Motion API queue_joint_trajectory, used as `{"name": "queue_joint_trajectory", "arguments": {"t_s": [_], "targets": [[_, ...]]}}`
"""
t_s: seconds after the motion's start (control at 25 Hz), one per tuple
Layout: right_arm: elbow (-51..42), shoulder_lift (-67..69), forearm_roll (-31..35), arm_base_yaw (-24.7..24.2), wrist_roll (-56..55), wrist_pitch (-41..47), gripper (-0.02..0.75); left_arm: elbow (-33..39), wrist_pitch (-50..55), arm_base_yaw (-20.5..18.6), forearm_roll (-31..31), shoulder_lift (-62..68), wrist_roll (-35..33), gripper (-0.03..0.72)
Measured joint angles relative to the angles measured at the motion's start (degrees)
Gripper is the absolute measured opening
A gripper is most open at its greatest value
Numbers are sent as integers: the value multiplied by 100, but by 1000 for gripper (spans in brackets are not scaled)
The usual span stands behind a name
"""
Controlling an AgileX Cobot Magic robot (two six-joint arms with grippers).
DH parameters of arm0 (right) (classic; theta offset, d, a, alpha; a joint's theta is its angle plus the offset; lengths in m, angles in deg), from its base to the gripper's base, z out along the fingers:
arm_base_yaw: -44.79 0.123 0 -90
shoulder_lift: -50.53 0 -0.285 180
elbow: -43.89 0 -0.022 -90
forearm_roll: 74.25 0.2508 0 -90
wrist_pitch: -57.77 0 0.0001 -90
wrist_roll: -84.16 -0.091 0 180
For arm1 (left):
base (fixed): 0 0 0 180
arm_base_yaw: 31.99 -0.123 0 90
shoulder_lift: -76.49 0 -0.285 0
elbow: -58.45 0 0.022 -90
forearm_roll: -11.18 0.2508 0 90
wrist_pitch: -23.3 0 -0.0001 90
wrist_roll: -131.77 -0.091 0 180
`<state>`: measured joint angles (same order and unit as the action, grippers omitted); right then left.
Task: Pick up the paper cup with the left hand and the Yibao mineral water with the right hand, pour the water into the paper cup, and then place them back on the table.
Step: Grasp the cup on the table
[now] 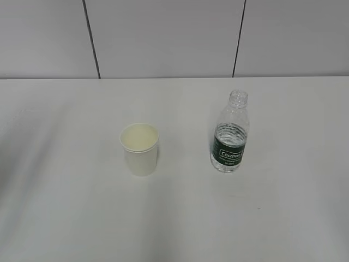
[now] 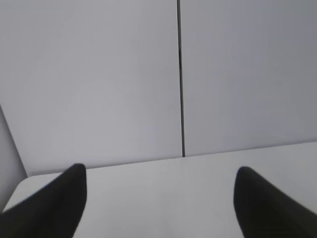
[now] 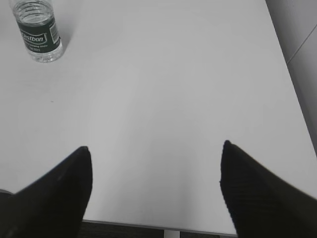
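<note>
Exterior view is showing the cup (image 1: 139,148) and the uncapped bottle (image 1: 230,132) standing apart on the bench (image 1: 60,207), both arms' fingers spreading wide and empty, so a clumsy approach is risking tipping the light cup or spilling the open bottle.

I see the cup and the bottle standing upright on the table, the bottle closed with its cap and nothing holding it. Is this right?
Not quite. The Yibao mineral water has no cap: the exterior view shows its neck open. The rest holds: it and the paper cup stand upright on the table, with no jaws on either.
</note>
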<state>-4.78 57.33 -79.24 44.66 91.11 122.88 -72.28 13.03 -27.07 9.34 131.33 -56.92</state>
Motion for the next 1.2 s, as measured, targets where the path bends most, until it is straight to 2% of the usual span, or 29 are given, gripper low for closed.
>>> {"name": "queue_joint_trajectory", "arguments": {"t_s": [0.24, 0.28, 0.44, 0.56, 0.64, 0.76, 1.0, 1.2], "targets": [[0, 0, 0, 0, -13, 0, 592, 0, -1055, 566, -5, 1839, 0, 591], [0, 0, -11, 0, -22, 0, 592, 0, -1234, 692, -11, 2091, 17, 621], [0, 0, -42, 0, -55, 0, 592, 74, -2045, 1069, 25, 3077, 262, 591], [0, 0, -60, 0, -70, 0, 592, 490, -3038, 1124, 310, 3565, 792, 587], [0, 0, -70, 0, -84, 0, 592, 835, -3694, 1124, 556, 3812, 974, 586], [0, 0, -70, 0, -89, 0, 592, 1157, -4115, 1126, 1095, 4129, 1046, 584], [0, 0, -70, 0, -89, 0, 592, 1252, -4625, 1131, 1649, 4873, 1211, 584], [0, 0, -83, 0, -89, 0, 592, 1252, -5351, 1131, 2361, 5660, 1413, 584]]}}
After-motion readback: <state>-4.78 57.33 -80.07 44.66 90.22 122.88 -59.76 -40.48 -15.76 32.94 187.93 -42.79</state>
